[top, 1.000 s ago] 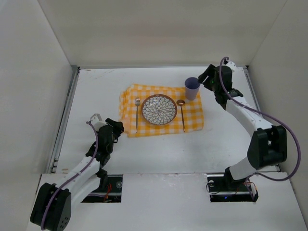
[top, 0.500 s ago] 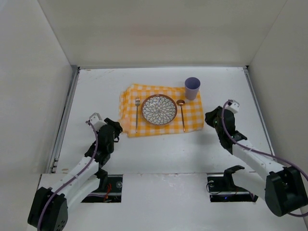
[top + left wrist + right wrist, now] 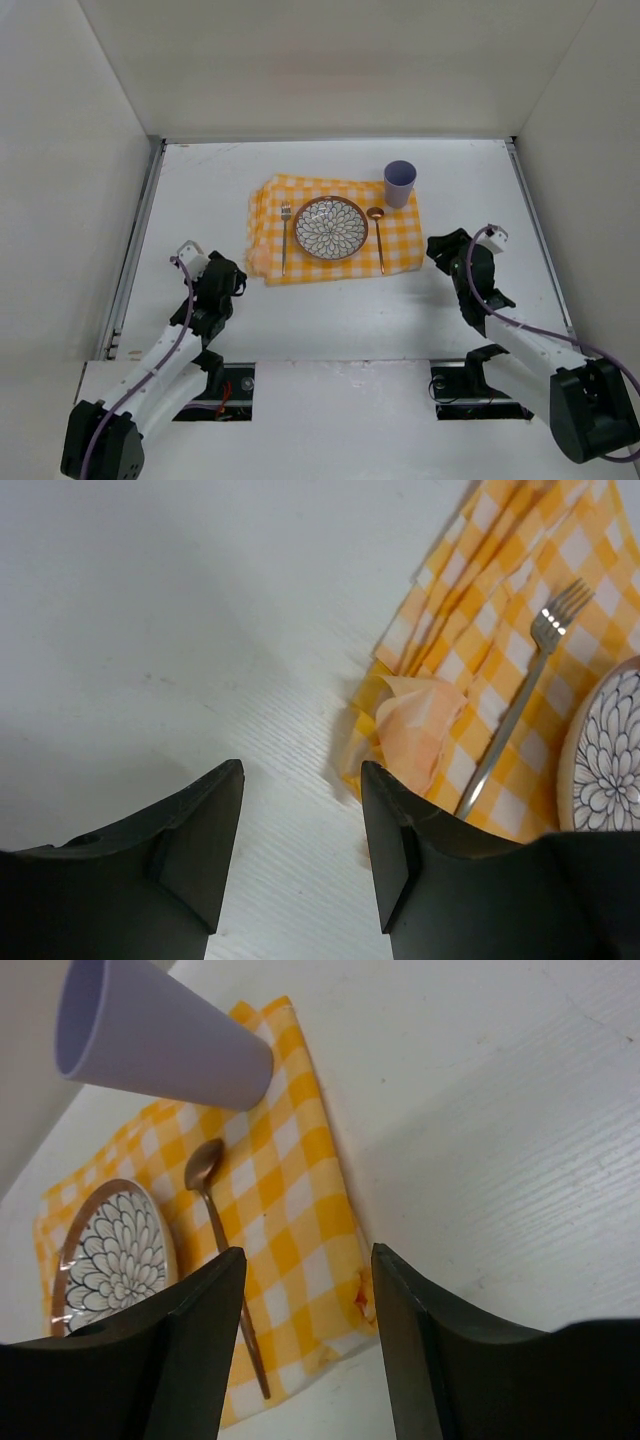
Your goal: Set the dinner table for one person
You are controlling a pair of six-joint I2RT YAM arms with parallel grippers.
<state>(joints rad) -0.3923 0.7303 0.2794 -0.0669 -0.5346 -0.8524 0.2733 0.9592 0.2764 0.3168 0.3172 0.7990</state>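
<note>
A thin grey rail (image 3: 138,235) runs along the left edge of the dinner table (image 3: 330,320), a plain white top. The left arm lies low from its base at the near edge, elbow folded. Its forearm reaches forward and slightly right, so the left gripper (image 3: 230,274) sits low over bare table, just short of the near-left corner of the yellow-and-white checked cloth (image 3: 398,250). In the left wrist view the left gripper (image 3: 300,780) has its 2 dark fingers (image 3: 205,830) spread apart with nothing between them but white tabletop. A crumpled peach napkin (image 3: 420,720) lies on the cloth corner just ahead and to the right of the fingers.

On the cloth, mid-table, a fork (image 3: 285,236) lies left of a patterned plate (image 3: 331,228), with a copper-coloured spoon (image 3: 378,238) to the plate's right. A lilac cup (image 3: 400,183) stands upright at the far-right corner.

The right arm is also folded low, its forearm angled forward and left. The right gripper (image 3: 444,248) sits just beside the cloth's right edge, over bare table. In the right wrist view the right gripper (image 3: 305,1255) is parted and empty, and the gap frames the cloth's near-right corner and white tabletop. A 2nd rail (image 3: 536,235) lines the right edge.
</note>
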